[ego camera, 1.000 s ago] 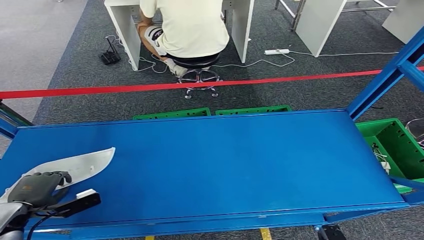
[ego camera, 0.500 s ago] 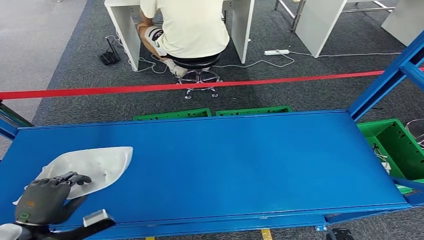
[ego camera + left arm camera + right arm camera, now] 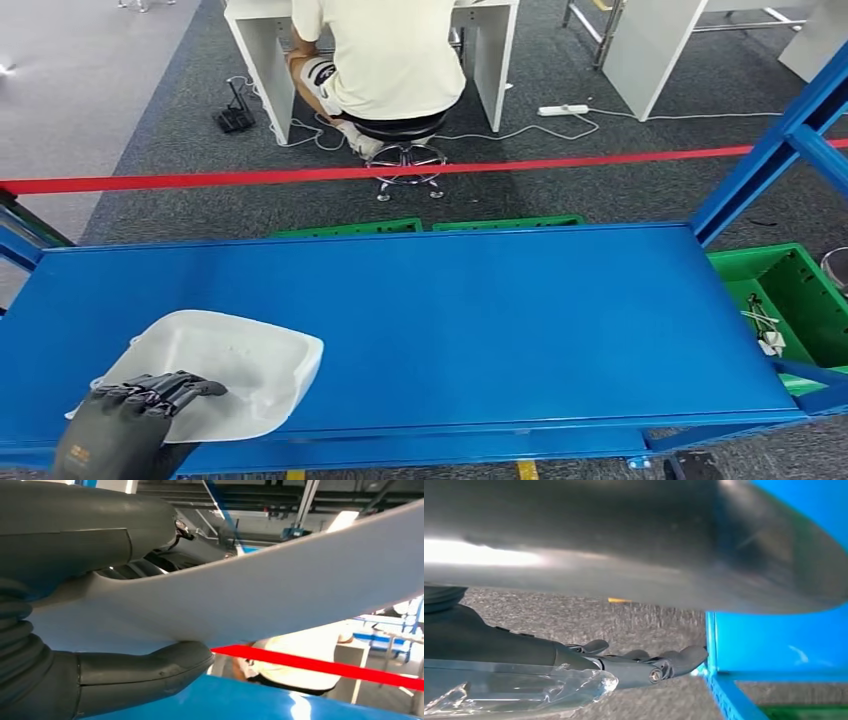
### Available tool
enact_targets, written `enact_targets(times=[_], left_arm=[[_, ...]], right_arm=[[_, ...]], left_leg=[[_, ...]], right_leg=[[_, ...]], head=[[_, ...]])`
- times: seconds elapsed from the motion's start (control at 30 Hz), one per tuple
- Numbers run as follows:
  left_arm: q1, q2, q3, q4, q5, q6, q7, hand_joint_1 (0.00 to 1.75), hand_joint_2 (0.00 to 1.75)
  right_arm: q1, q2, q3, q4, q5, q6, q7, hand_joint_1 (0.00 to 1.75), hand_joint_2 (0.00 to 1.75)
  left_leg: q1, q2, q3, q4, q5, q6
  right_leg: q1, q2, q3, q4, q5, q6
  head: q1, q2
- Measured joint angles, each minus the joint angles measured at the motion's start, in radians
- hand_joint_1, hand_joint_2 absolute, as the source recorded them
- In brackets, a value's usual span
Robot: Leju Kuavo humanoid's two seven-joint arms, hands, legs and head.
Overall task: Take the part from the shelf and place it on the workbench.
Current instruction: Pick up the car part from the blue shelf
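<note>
One left hand (image 3: pixel 125 425) grips the white part (image 3: pixel 235 365) over the blue workbench (image 3: pixel 500 320), no writing legible

Left hand (image 3: pixel 125 430) comes in low at the left of the head view, dark fingers (image 3: pixel 165 388) draped over the near edge of the white part (image 3: pixel 225 365). From the wrist camera the grip is plain: thick grey thumb (image 3: pixel 150 667) pressed to one face of the part, fingers on the other (a firm pinch). Right hand (image 3: pixel 624 665) hangs low, fingers stretched out nearly straight, holding nothing.
</note>
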Motion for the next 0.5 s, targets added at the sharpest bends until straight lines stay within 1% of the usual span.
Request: enact_targets(times=[0.03,0.07,0.1,0.13,0.17,0.2,0.23,0.27,0.3,0.33,0.37,0.4,0.43,0.47,0.5], left_arm=[[0.001,0.004,-0.004,-0.001,0.000,0.003,0.000,1.75,1.75],[0.002,0.007,-0.008,-0.002,0.000,0.005,0.000,1.75,1.75],[0.003,0.010,-0.011,-0.003,0.000,0.006,0.000,1.75,1.75],[0.003,0.012,-0.013,-0.004,0.000,0.006,0.000,1.75,1.75],[0.002,0.014,-0.016,-0.005,0.000,0.007,0.000,1.75,1.75],[0.002,0.015,-0.018,-0.005,0.000,0.007,0.000,1.75,1.75],[0.002,0.016,-0.020,-0.006,0.000,0.007,0.000,1.75,1.75],[0.003,0.017,-0.022,-0.006,0.000,0.007,0.000,1.75,1.75],[0.003,0.019,-0.024,-0.006,0.000,0.007,0.000,1.75,1.75],[0.003,0.021,-0.026,-0.007,-0.001,0.009,0.001,1.75,1.75],[0.002,0.024,-0.028,-0.009,-0.003,0.012,0.003,1.75,1.75],[0.003,0.029,-0.029,-0.012,-0.006,0.018,0.007,1.75,1.75],[0.005,0.035,-0.030,-0.015,-0.008,0.027,0.012,1.75,1.75],[0.008,0.042,-0.031,-0.017,-0.011,0.034,0.017,1.75,1.75],[0.011,0.048,-0.031,-0.020,-0.013,0.041,0.021,1.75,1.75]], right_arm=[[-0.003,0.000,0.002,0.001,0.000,0.001,-0.001,0.00,0.00],[-0.005,0.000,0.003,0.001,0.000,0.002,-0.002,0.00,0.00],[-0.006,0.000,0.004,0.002,0.000,0.002,-0.002,0.00,0.00],[-0.007,0.000,0.004,0.003,0.000,0.002,-0.003,0.00,0.00],[-0.007,0.000,0.005,0.004,0.001,0.002,-0.003,0.00,0.00],[-0.007,0.000,0.006,0.005,0.000,0.002,-0.003,0.00,0.00],[-0.008,0.000,0.007,0.006,0.000,0.002,-0.003,0.00,0.00],[-0.008,0.000,0.008,0.006,0.000,0.002,-0.003,0.00,0.00],[-0.010,0.000,0.008,0.007,0.000,0.000,-0.003,0.00,0.00],[-0.011,0.000,0.008,0.007,0.001,-0.006,-0.002,0.00,0.00],[-0.011,0.002,0.009,0.005,0.004,-0.018,0.002,0.00,0.00],[-0.010,0.004,0.009,0.001,0.010,-0.037,0.009,0.00,0.00],[-0.011,0.007,0.009,-0.004,0.018,-0.058,0.019,0.00,0.00],[-0.011,0.011,0.010,-0.011,0.026,-0.076,0.030,0.00,0.00],[-0.013,0.014,0.012,-0.017,0.034,-0.089,0.039,0.00,0.00]], left_leg=[[0.001,-0.001,-0.008,0.006,-0.006,-0.004],[0.002,0.002,-0.019,0.026,-0.027,-0.008],[0.002,0.008,-0.037,0.066,-0.064,-0.011],[0.002,0.013,-0.060,0.126,-0.110,-0.013],[0.002,0.015,-0.083,0.195,-0.153,-0.015],[0.002,0.016,-0.100,0.254,-0.182,-0.015],[0.001,0.016,-0.103,0.286,-0.191,-0.013],[0.001,0.017,-0.086,0.279,-0.181,-0.010],[-0.001,0.022,-0.049,0.233,-0.157,-0.005],[-0.003,0.037,0.001,0.163,-0.131,0.000],[-0.008,0.060,0.051,0.088,-0.113,0.005],[-0.012,0.078,0.084,0.033,-0.102,0.009],[-0.017,0.092,0.101,0.001,-0.099,0.012],[-0.020,0.094,0.102,-0.010,-0.098,0.015],[-0.021,0.086,0.094,-0.011,-0.091,0.021]], right_leg=[[0.000,-0.008,-0.009,0.003,0.003,-0.011],[0.000,-0.018,-0.017,0.004,0.007,-0.020],[0.000,-0.027,-0.026,0.004,0.014,-0.030],[0.002,-0.037,-0.033,0.004,0.021,-0.036],[0.005,-0.047,-0.041,0.005,0.027,-0.040],[0.007,-0.057,-0.050,0.005,0.034,-0.042],[0.010,-0.067,-0.058,0.006,0.040,-0.043],[0.013,-0.078,-0.065,0.006,0.045,-0.044],[0.015,-0.087,-0.070,0.006,0.049,-0.043],[0.017,-0.096,-0.073,0.006,0.053,-0.042],[0.019,-0.104,-0.076,0.006,0.057,-0.040],[0.021,-0.111,-0.076,0.006,0.061,-0.036],[0.022,-0.118,-0.077,0.005,0.065,-0.030],[0.023,-0.125,-0.077,0.004,0.071,-0.024],[0.023,-0.131,-0.077,0.002,0.078,-0.018]], head=[[-0.002,0.000],[-0.003,0.000],[-0.006,0.000],[-0.009,0.000],[-0.009,0.000],[-0.010,0.000],[-0.009,0.000],[-0.009,0.000],[-0.009,0.000],[-0.009,0.000],[-0.009,0.000],[-0.008,0.000],[-0.009,0.000],[-0.008,0.000],[-0.008,0.000]])
